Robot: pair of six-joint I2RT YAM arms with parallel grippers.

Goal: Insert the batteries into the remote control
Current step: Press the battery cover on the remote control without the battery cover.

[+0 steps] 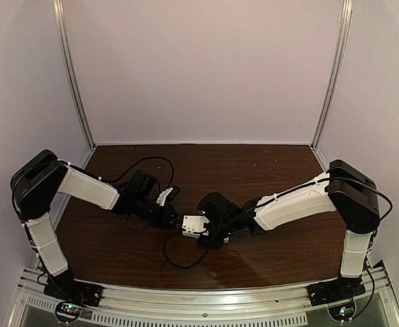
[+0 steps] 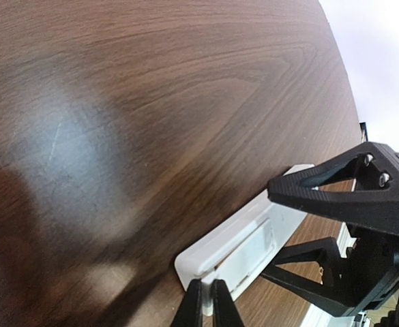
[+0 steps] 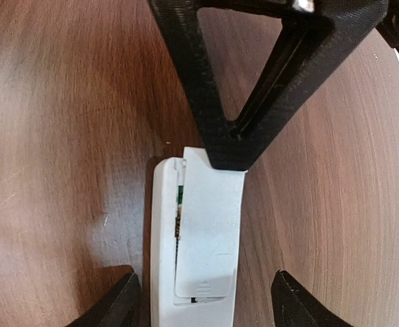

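Remote (image 3: 161,286) back-up on the table (image 3: 49,136), cover (image 3: 209,225) askew over its bay. On the cover's far end: left end effector (image 2: 204,300), fingers together. Astride the remote's near end, not touching: right end effector (image 3: 206,300), fingers apart.

1 remote (image 3: 161,238), 1 batt cover (image 3: 209,225), 2 claws (image 2: 206,303) (image 3: 209,300)

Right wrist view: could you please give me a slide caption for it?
Shut left gripper touches the skewed cover plate on the face-down remote control; open right gripper straddles it.
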